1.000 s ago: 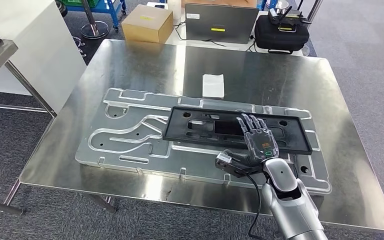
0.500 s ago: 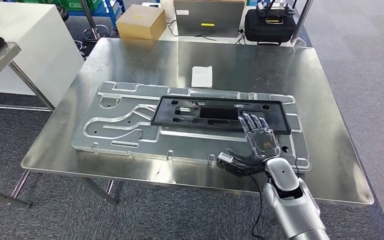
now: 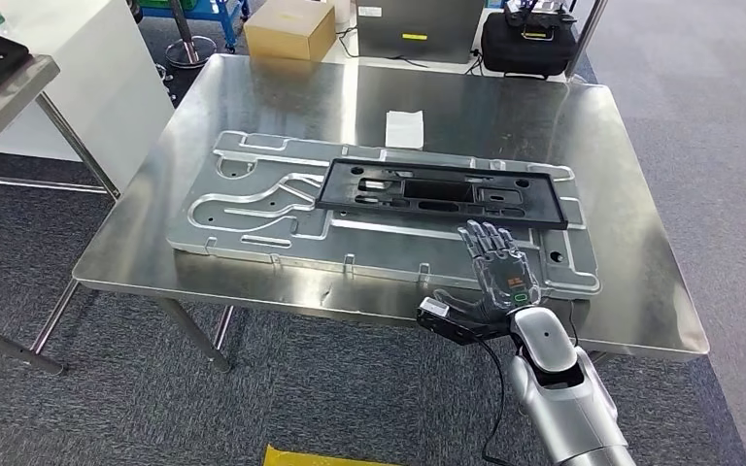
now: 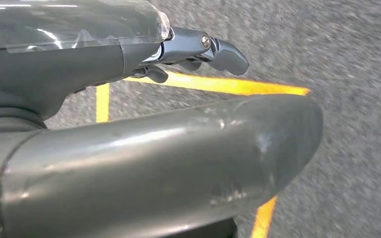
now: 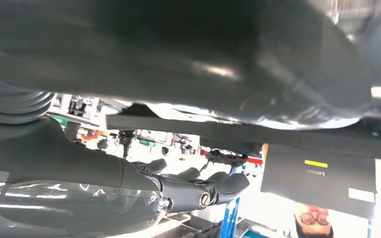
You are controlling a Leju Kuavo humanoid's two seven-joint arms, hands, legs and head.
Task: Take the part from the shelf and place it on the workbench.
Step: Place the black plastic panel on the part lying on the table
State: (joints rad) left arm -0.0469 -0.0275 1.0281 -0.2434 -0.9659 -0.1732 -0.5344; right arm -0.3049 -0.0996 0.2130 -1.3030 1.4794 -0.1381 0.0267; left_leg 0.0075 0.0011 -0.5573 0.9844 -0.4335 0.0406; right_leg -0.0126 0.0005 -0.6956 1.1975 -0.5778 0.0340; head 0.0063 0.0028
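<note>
Head view. You have one steel counter (image 3: 253,87) in front of you. On it lies one large silver machined plate (image 3: 253,228) with routed channels, and on that plate rests one long black part (image 3: 444,192), a flat frame with several cut-outs, lying lengthwise along the plate's far half. One white paper slip (image 3: 405,128) lies on the counter just beyond the plate; any writing on it is too small to read. Your right hand (image 3: 501,272) hovers above the near right edge of the plate, palm down, fingers spread and holding nothing; it is near the black part but apart from it. A small green mark shows on the back of the hand. Beyond the counter stand one cardboard box (image 3: 289,29) with a yellow label, one grey laptop (image 3: 418,21) with a yellow sticker, and one black bag (image 3: 529,44). No text on these is legible. At the far left, a second metal shelf (image 3: 5,97) carries a dark object.

Left wrist view. Your left hand (image 4: 198,49) hangs over grey carpet (image 4: 357,74) crossed by yellow floor tape (image 4: 218,85). Its dark fingers (image 4: 225,53) are open with nothing in them.

Right wrist view. The right hand's fingers (image 5: 218,186) reach out, apart and bare. One grey laptop (image 5: 322,181) in the background bears a yellow sticker and the word "Lenovo".
</note>
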